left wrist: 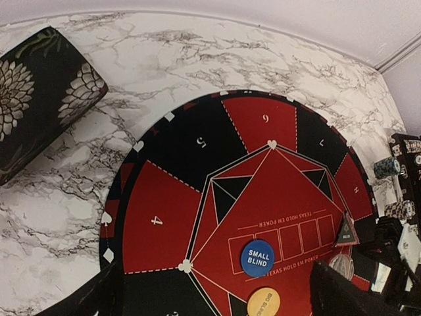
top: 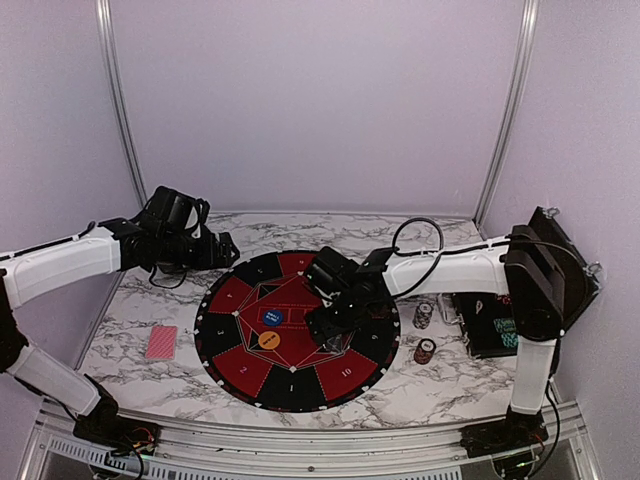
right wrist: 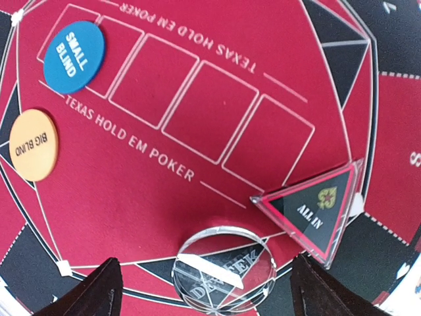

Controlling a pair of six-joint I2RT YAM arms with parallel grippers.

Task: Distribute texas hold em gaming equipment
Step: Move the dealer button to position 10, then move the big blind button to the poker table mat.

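Cards with red backs [top: 160, 342] are lying in a small pile on the white marble-look tabletop [top: 150, 300], off to the left of the big round black-and-red poker mat [top: 232, 298] and not touching it. On the mat's red middle, the round blue disc reading SMALL BLIND [right wrist: 74, 57] and the round orange disc reading BIG BLIND [right wrist: 33, 145] are sitting near each other but apart.

Right gripper [top: 335, 340] is hovering low over the mat. Its fingers are standing wide on either side of a clear round plastic dealer button [right wrist: 222, 270] with a gap showing on both sides, so it isn't holding anything. Just beside that button, a black triangular ALL IN marker with a red edge [right wrist: 316, 210] is lying on the mat.

Two short stacks of striped poker chips [top: 424, 314] are standing on the marble just right of the mat, between it and the black box-shaped case [top: 495, 325].

Left gripper [top: 222, 250] is hanging near the mat's far-left edge, jaws spread wide apart and gripping nothing.
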